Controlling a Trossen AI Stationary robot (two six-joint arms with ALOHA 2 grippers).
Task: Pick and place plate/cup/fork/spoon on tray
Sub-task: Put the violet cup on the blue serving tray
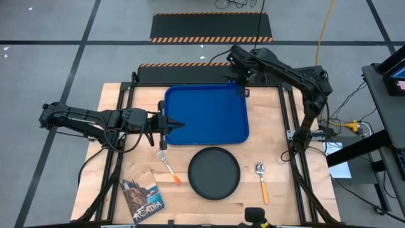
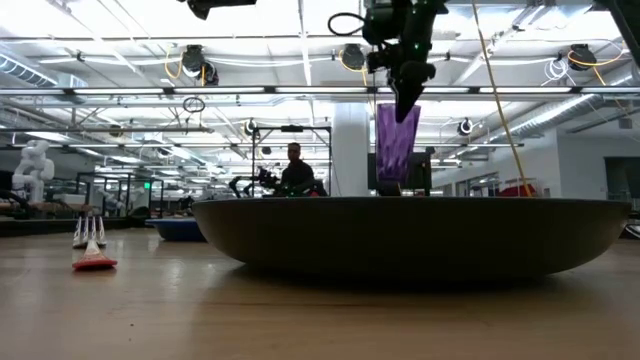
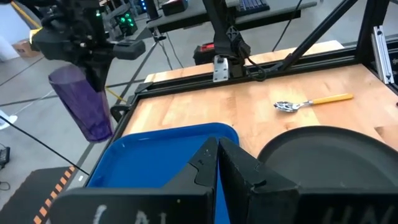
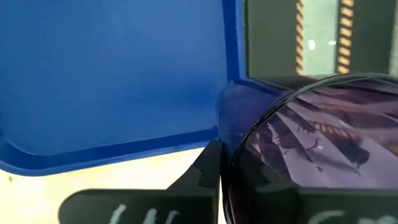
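Observation:
The blue tray (image 1: 205, 114) lies at the table's far middle. My right gripper (image 1: 243, 77) is shut on the purple cup (image 2: 397, 140), which is in the air over the tray's far right corner; it also shows in the left wrist view (image 3: 84, 102). My left gripper (image 1: 172, 124) is shut and empty at the tray's left edge, fingers (image 3: 219, 163) pointing across the tray. The black plate (image 1: 214, 172) lies flat near the tray's near edge. The fork (image 1: 168, 166) lies to the plate's left and the spoon (image 1: 261, 182) to its right. My right gripper pinches the cup's wall at its rim (image 4: 231, 163), with one finger (image 4: 205, 169) outside and the other showing through the purple wall inside. The fingers come from above, pointing down. The cup hangs below them, a little tilted, clear of the tray (image 4: 112, 81).
A small picture booklet (image 1: 142, 195) lies at the near left corner. Dark frame rails run along the table's left and right sides. People and other robots show in the room beyond the table in the low view.

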